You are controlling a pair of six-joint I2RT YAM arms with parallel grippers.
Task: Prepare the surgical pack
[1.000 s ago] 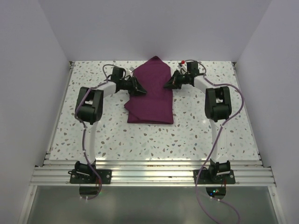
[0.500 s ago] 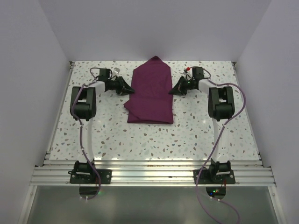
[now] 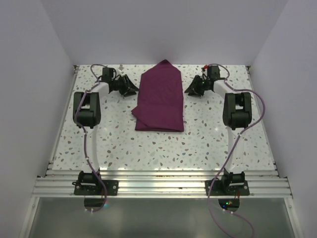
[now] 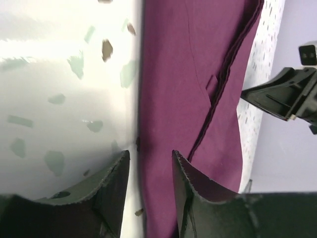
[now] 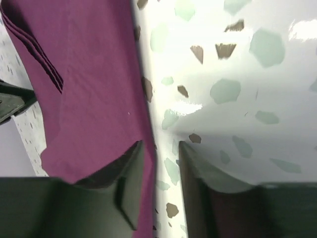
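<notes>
The surgical pack (image 3: pixel 161 99) is a deep purple folded cloth lying flat in the middle of the speckled table, its far end pointed. My left gripper (image 3: pixel 132 89) sits just off the cloth's left edge, apart from it. My right gripper (image 3: pixel 188 90) sits just off the right edge. In the left wrist view the left gripper (image 4: pixel 150 154) is open, with the pack's (image 4: pixel 188 74) edge and bare table showing in the gap. In the right wrist view the right gripper (image 5: pixel 160 145) is open beside the pack's (image 5: pixel 89 74) edge. Neither holds anything.
White walls close in the table (image 3: pixel 208 144) on the left, back and right. An aluminium rail (image 3: pixel 158 186) with both arm bases runs along the near edge. Purple cables loop from each arm.
Both grippers have drawn outward off the cloth, left to the left and right to the right, and their jaws have opened. The cloth stays flat in place.
</notes>
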